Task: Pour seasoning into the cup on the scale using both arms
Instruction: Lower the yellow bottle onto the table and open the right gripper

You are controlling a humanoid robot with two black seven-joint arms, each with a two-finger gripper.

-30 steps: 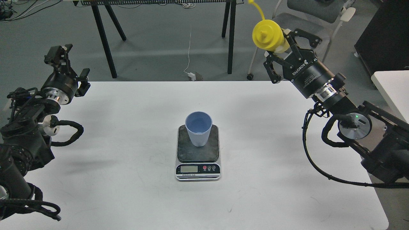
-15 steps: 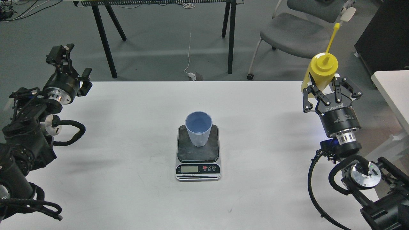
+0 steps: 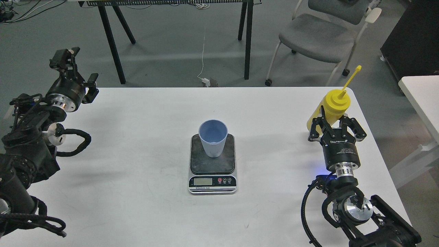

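Observation:
The light blue ribbed cup stands upright on the dark platform of the small scale at the table's middle. The yellow seasoning bottle is held upright in the air near the table's far right corner, nozzle up, with its thin tethered cap sticking up to the right. My right gripper is shut around the bottle's lower body, far to the right of the cup. My left gripper is open and empty over the table's far left corner, well away from the scale.
The white table carries only the scale and the cup. A grey chair and black table legs stand on the floor beyond the far edge. Another white table is at the right.
My right arm has swung the bottle from high and tilted at the back right down towards the table's right side, turning it upright. The left arm has barely moved.

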